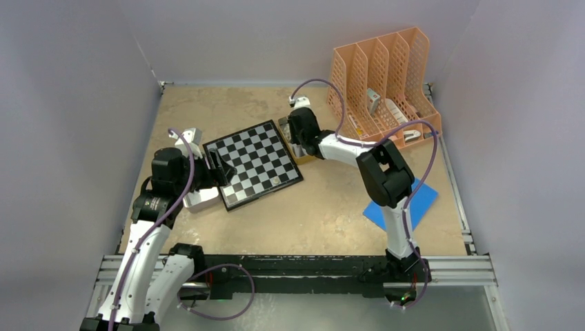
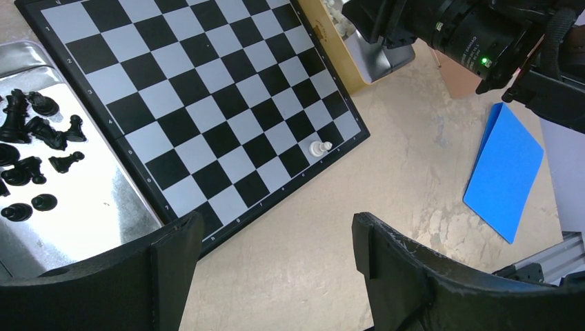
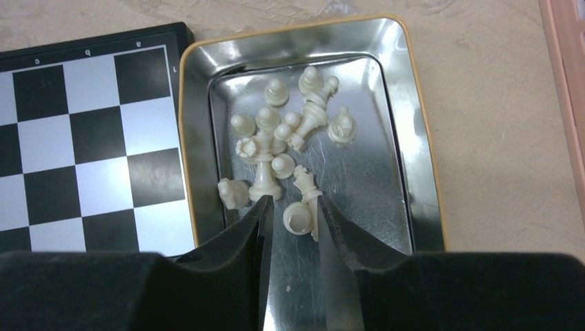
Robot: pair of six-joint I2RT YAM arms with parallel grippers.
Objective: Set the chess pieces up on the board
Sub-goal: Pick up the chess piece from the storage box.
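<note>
The board (image 1: 256, 163) lies tilted at mid-table. One pale piece (image 2: 319, 147) stands on a square near its corner. Several black pieces (image 2: 34, 134) lie in a shiny tray (image 2: 103, 214) by the board's left side. My left gripper (image 2: 276, 241) is open and empty, above the board's left side. Several pale pieces (image 3: 276, 131) lie in a gold-rimmed tin (image 3: 414, 138) beside the board (image 3: 83, 138). My right gripper (image 3: 295, 210) is low in this tin. Its narrowly open jaws straddle a lying pale piece (image 3: 298, 221), which touches neither finger.
An orange file rack (image 1: 383, 83) holding small items stands at the back right. A blue sheet (image 1: 403, 203) lies on the table under the right arm and also shows in the left wrist view (image 2: 503, 165). A metal rail (image 1: 455, 265) runs along the near edge. Walls enclose the table.
</note>
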